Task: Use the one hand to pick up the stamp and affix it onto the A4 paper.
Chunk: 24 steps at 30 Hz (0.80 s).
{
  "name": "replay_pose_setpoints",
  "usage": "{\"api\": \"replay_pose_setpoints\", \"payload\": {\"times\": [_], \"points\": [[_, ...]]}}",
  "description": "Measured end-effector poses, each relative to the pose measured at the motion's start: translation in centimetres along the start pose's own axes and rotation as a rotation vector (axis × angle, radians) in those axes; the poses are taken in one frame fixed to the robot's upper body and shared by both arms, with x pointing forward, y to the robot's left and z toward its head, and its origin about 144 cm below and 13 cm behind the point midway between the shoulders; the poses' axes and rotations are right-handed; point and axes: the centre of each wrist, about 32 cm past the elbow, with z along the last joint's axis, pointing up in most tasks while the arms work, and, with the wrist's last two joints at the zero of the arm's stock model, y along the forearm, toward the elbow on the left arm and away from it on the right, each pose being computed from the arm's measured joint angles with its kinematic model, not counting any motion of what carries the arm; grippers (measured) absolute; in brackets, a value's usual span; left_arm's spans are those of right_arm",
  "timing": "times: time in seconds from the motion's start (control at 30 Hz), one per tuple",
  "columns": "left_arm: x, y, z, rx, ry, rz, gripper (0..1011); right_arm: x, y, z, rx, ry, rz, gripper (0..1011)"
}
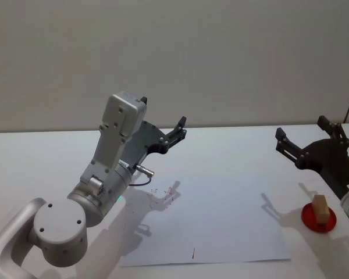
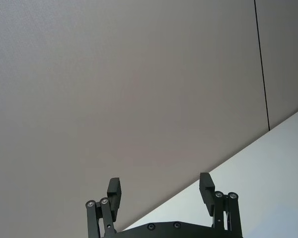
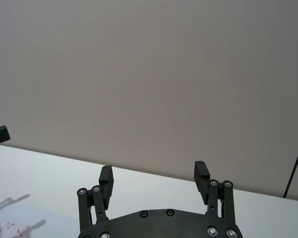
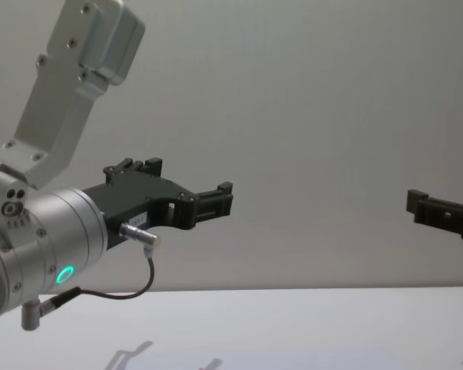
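The stamp (image 1: pixel 320 208), a small tan wooden block, stands upright on a red round pad (image 1: pixel 312 219) at the right of the table. The A4 paper (image 1: pixel 221 226) lies flat in the middle, with small red marks near its far left corner and near its front edge. My right gripper (image 1: pixel 301 129) hovers open and empty above the table, behind and slightly left of the stamp; its two fingers (image 3: pixel 106 174) stand wide apart. My left gripper (image 1: pixel 179 129) is raised over the paper's far left corner, also open (image 2: pixel 159 182) with nothing in it.
The white table (image 1: pixel 41 157) runs back to a plain grey wall. My left arm's large silver wrist (image 1: pixel 104 192) hangs over the paper's left side. In the chest view both grippers (image 4: pixel 220 196) (image 4: pixel 420 204) hang well above the tabletop.
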Motion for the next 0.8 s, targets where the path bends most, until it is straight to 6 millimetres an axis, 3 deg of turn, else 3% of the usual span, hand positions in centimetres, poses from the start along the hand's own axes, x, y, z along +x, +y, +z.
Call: {"api": "replay_pose_setpoints", "payload": {"times": [0.8], "points": [[0.0,0.0,0.0,0.0,0.0,0.0,1001,0.0,0.0,0.0,0.0,0.0,0.0,1001]]}}
